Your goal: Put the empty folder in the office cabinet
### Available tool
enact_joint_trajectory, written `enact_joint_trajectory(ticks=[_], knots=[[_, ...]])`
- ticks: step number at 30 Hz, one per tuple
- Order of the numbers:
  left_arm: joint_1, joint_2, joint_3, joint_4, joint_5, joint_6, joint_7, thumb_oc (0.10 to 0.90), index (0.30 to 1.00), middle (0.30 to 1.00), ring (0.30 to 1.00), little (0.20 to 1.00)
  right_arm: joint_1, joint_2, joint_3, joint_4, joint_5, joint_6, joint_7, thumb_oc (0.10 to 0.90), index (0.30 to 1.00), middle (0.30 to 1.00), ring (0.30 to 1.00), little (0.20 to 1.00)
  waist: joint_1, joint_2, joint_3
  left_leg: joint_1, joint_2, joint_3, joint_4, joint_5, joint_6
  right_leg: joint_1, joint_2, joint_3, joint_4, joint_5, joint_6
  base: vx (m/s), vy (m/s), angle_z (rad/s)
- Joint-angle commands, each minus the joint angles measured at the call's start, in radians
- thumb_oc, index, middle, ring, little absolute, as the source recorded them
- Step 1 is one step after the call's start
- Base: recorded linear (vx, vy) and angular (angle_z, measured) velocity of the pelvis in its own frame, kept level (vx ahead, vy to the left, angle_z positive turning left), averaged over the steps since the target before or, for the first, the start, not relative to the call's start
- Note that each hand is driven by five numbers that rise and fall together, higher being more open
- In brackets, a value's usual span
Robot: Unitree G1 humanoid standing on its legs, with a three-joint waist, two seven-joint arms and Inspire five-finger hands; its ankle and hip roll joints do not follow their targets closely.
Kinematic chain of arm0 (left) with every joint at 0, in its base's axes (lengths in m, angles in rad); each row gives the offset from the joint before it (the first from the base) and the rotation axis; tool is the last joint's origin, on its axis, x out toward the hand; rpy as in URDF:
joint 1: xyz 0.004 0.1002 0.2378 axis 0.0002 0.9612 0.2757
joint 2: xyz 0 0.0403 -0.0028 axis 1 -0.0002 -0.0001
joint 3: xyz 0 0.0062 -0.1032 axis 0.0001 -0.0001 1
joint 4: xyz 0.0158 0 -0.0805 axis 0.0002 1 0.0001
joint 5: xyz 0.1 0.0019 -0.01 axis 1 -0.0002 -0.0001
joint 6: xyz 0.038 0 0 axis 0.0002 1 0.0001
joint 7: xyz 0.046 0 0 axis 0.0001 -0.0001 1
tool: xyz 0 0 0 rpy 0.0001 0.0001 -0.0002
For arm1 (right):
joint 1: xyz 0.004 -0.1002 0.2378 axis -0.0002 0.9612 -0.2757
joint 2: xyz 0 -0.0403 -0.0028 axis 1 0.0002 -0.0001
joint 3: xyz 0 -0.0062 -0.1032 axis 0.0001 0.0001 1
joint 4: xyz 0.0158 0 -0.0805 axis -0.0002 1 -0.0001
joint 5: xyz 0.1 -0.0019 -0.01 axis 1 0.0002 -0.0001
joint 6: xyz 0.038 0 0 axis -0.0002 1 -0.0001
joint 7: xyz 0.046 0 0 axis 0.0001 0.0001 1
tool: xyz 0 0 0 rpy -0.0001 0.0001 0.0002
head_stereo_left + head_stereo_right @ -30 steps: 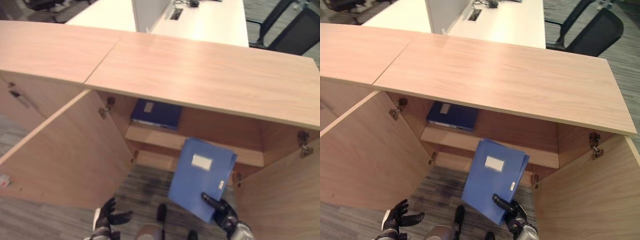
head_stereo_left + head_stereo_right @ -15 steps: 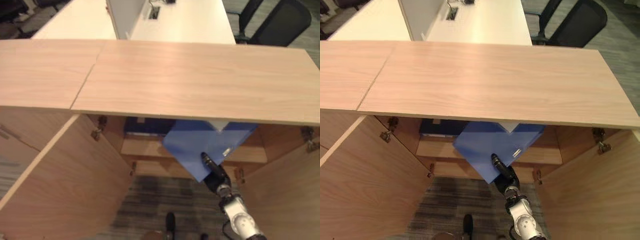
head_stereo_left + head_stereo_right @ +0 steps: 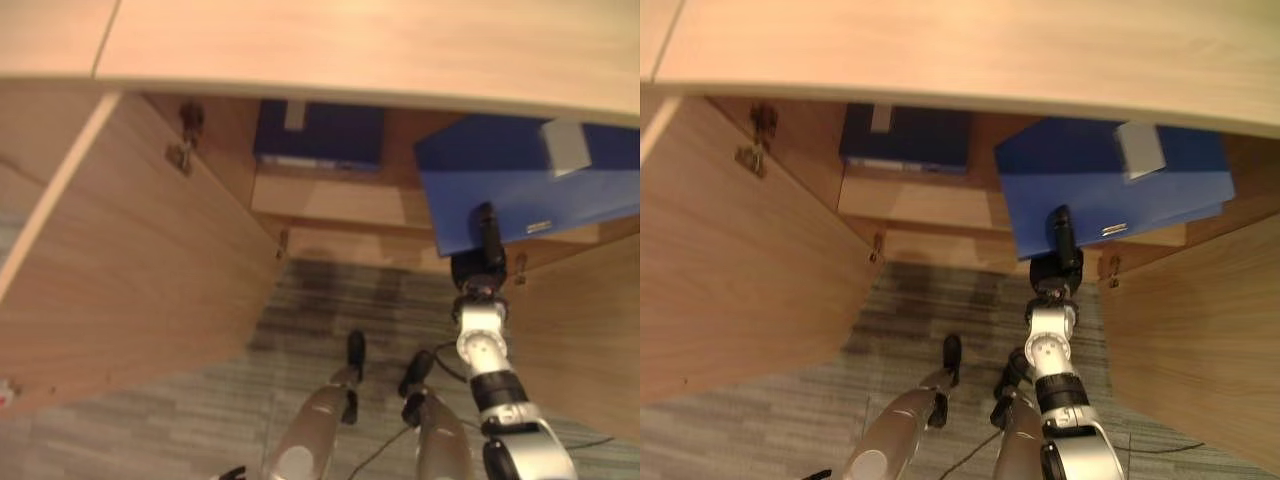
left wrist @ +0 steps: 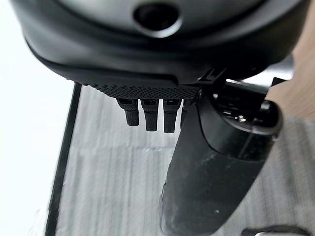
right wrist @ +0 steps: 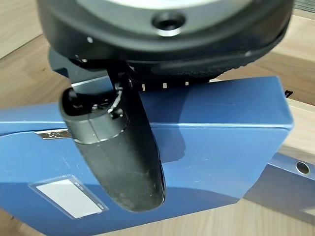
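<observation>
The blue folder [image 3: 520,190] with a white label lies nearly flat, partly under the cabinet top and over the right part of the inner shelf [image 3: 340,200]. My right hand [image 3: 485,250] is shut on its near edge. Its thumb [image 5: 120,152] presses on the folder's upper face [image 5: 221,132] and the fingers are hidden below. My left hand [image 4: 216,162] hangs low over the carpet, fingers relaxed and holding nothing.
A dark blue folder [image 3: 908,135] lies on the shelf's left part. The left cabinet door [image 3: 130,250] and the right door [image 3: 590,320] stand wide open. The wooden cabinet top [image 3: 350,45] overhangs the opening. Grey striped carpet [image 3: 330,300] lies in front.
The camera has tipped down toward the cabinet opening. My right hand has pushed the blue folder from a slanted pose to a flatter one, further in and to the right over the shelf.
</observation>
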Motion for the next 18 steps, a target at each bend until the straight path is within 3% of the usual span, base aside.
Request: enact_joint_trajectory(ticks=[1,3,5,9,18], knots=[[0.062,0.031,-0.024,0.011,-0.037,0.012,0.014,0.800,0.900,0.900,0.900,0.900,-0.093,-0.064,-0.004,-0.120,-0.014,-0.088,0.045,0.400,0.300,0.300,0.300,0.300,0.019,0.035,-0.030,0.076,0.047,-0.087,-0.024,-0.058,0.012,0.153,0.044,-0.026,-0.049,-0.016,0.052,0.01,-0.039,-0.18],[0.065,0.049,-0.035,-0.008,-0.045,0.017,0.012,0.800,0.900,0.900,0.900,0.900,-0.155,-0.083,-0.007,-0.104,-0.018,-0.109,0.016,0.400,0.300,0.300,0.300,0.300,0.027,0.037,-0.017,0.061,0.049,-0.091,-0.020,-0.056,0.008,0.141,0.044,-0.027,-0.042,-0.020,0.050,0.01,-0.064,-0.17],[0.062,0.097,-0.064,-0.050,-0.062,0.019,0.017,0.800,0.900,0.900,0.900,0.900,-0.341,-0.141,-0.005,-0.066,-0.047,-0.142,-0.070,0.400,0.300,0.300,0.300,0.300,0.046,0.044,0.000,0.031,0.050,-0.102,-0.009,-0.054,0.002,0.115,0.047,-0.028,-0.024,-0.035,0.042,0.02,-0.085,0.08],[0.069,0.157,-0.095,-0.134,-0.073,0.019,0.009,0.800,0.900,0.900,0.900,0.900,-0.536,-0.208,0.008,0.034,-0.013,-0.141,-0.088,0.400,0.300,0.300,0.300,0.300,0.067,0.050,0.005,0.014,0.050,-0.112,0.005,-0.060,-0.001,0.107,0.048,-0.030,-0.009,-0.048,0.038,0.03,-0.043,0.05],[0.101,0.259,-0.176,-0.313,-0.097,0.043,-0.033,0.800,0.900,0.900,0.900,0.900,-0.764,-0.262,-0.009,0.185,0.073,-0.157,-0.124,0.400,0.300,0.300,0.300,0.300,0.090,0.067,-0.013,0.002,0.043,-0.127,0.011,-0.070,-0.002,0.103,0.048,-0.036,0.010,-0.074,0.032,0.03,-0.014,0.07]])
